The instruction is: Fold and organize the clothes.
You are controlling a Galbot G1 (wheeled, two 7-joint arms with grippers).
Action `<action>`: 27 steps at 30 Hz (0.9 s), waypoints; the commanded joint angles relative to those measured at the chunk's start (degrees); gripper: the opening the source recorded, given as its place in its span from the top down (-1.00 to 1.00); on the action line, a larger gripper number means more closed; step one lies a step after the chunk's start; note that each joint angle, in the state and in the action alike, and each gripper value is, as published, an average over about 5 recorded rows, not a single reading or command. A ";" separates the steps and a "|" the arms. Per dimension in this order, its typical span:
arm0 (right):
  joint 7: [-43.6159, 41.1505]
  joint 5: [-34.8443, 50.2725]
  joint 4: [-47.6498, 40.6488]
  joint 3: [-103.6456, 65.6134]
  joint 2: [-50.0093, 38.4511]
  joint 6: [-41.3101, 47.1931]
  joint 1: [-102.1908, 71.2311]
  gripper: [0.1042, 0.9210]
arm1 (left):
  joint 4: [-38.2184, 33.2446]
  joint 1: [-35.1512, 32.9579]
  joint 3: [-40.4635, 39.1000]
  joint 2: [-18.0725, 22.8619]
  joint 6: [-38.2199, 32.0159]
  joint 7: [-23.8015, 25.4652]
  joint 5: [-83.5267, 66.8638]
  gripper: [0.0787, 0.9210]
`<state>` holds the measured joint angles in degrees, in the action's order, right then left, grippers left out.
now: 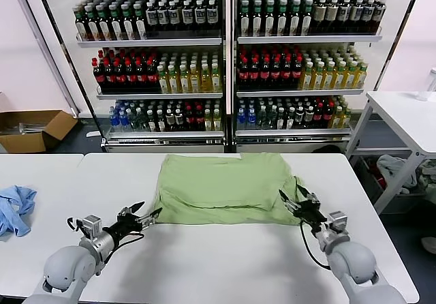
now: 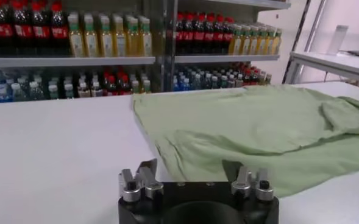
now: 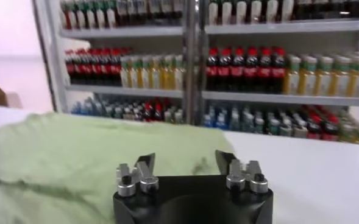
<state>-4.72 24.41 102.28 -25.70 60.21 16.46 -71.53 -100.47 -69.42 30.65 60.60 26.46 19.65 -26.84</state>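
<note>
the shirt, a light sage-green piece of thin fabric, lies spread on the white tabletop at its far middle, its far edge close to the tabletop's far edge. it is partly folded: a layer of cloth lies doubled over the body, and a rumpled flap bulges out at its right side. no printed graphic or collar shows from the head view. in the left wrist view the shirt stretches away with soft creases, and in the right wrist view it fills the near left of the scene.

the left gripper hovers low over the tabletop just beside the shirt's near left corner, its fingers spread wide and holding nothing; whether a fingertip touches the hem cannot be told. the right gripper sits at the shirt's near right corner, by the rumpled flap, its fingers also parted and empty, just at the edge of the cloth.

a crumpled blue cloth lies at the far left of the tabletop, well apart from the shirt. beyond the tabletop stand shelves of bottled drinks. an open cardboard box sits on the floor at the left, and a second white table stands at the right.
</note>
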 commanded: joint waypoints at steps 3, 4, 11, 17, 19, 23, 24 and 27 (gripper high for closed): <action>1.65 -2.21 3.47 -2.91 -0.13 3.88 -8.11 -0.68 | 1.32 -0.21 -1.52 0.99 0.02 -1.18 0.46 -0.75; 1.55 -2.25 3.45 -2.67 -0.04 3.89 -8.10 -0.63 | 1.55 -0.11 -1.64 0.95 0.01 -1.18 0.39 -0.76; 1.05 -2.38 3.47 -2.07 0.13 2.76 -7.44 -0.13 | 2.33 0.09 -1.82 0.64 -0.22 -0.99 -0.11 -0.52; 0.84 -2.32 3.43 -2.13 -0.04 1.88 -7.15 0.29 | 2.42 -0.18 -1.70 0.27 -0.37 -0.72 -0.31 -0.11; 0.83 -2.29 3.54 -2.11 0.08 1.63 -7.12 0.42 | 2.07 -0.47 -1.55 0.16 -0.41 -0.71 -0.49 0.02; 0.78 -2.01 4.10 -2.04 0.19 1.36 -7.22 0.72 | 1.20 -1.19 -1.24 0.00 -0.30 -0.85 -0.76 0.31; 0.83 -1.84 4.44 -2.07 0.17 1.35 -7.35 0.78 | 0.84 -1.52 -1.11 -0.02 -0.21 -0.91 -0.75 0.37; 1.03 -1.22 6.20 -2.41 -0.09 1.49 -8.60 0.93 | -1.07 -3.45 -0.38 -0.11 0.21 -1.07 -0.74 0.57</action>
<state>-3.89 22.91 106.81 -27.83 60.15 18.01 -78.70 -99.20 -70.45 29.59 60.49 26.28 18.74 -27.45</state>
